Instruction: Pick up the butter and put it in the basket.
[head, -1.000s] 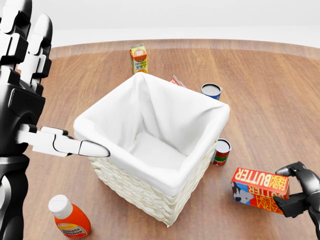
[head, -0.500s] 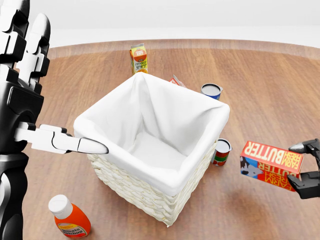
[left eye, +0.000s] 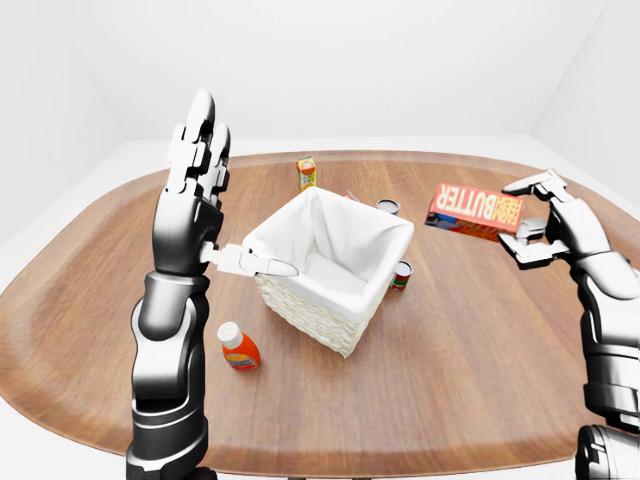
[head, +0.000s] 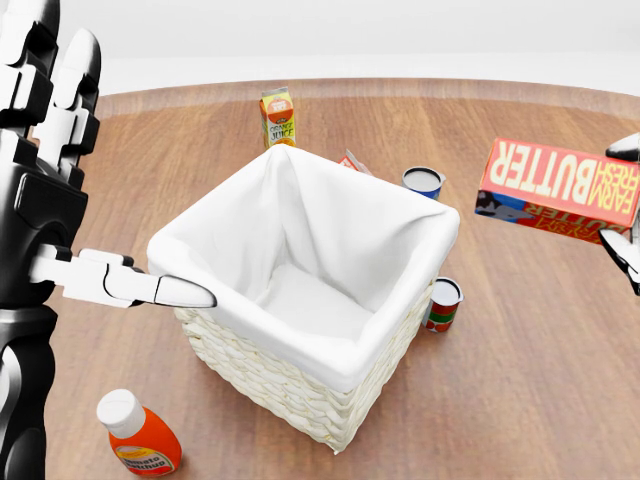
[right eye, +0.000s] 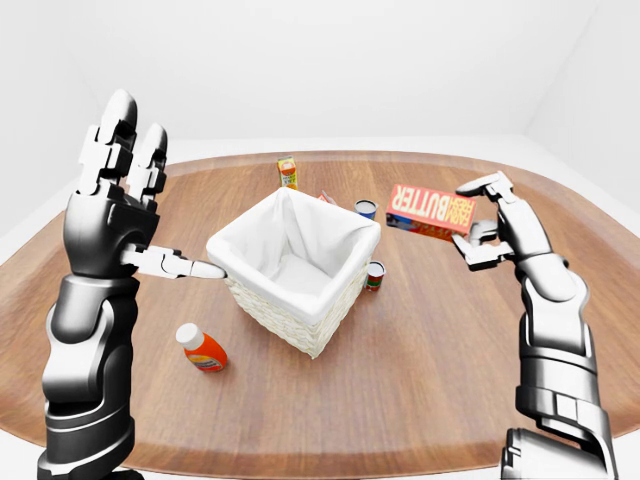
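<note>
The butter (head: 560, 190) is a red box with cream and yellow "FARM FRESH BUTTER" lettering. My right hand (right eye: 472, 224) is shut on its right end and holds it in the air, to the right of the basket and about level with its rim. The basket (head: 270, 385) is white wicker with a white cloth lining and looks empty; it stands in the middle of the rectangular wooden table (left eye: 480, 340). My left hand (left eye: 235, 205) is open and empty, raised upright at the basket's left side, with its thumb (head: 165, 291) pointing at the rim.
An orange juice carton (head: 278, 118) stands above the basket in the head view. A blue can (head: 423, 181) and a small red-white pack (head: 352, 162) lie at its upper right. A red-green can (head: 442, 304) stands by its right wall, and an orange sauce bottle (head: 138, 438) lies at lower left.
My right hand has lifted the butter from low over the table at the lower right up to basket-rim height. The left hand and the basket have not moved.
</note>
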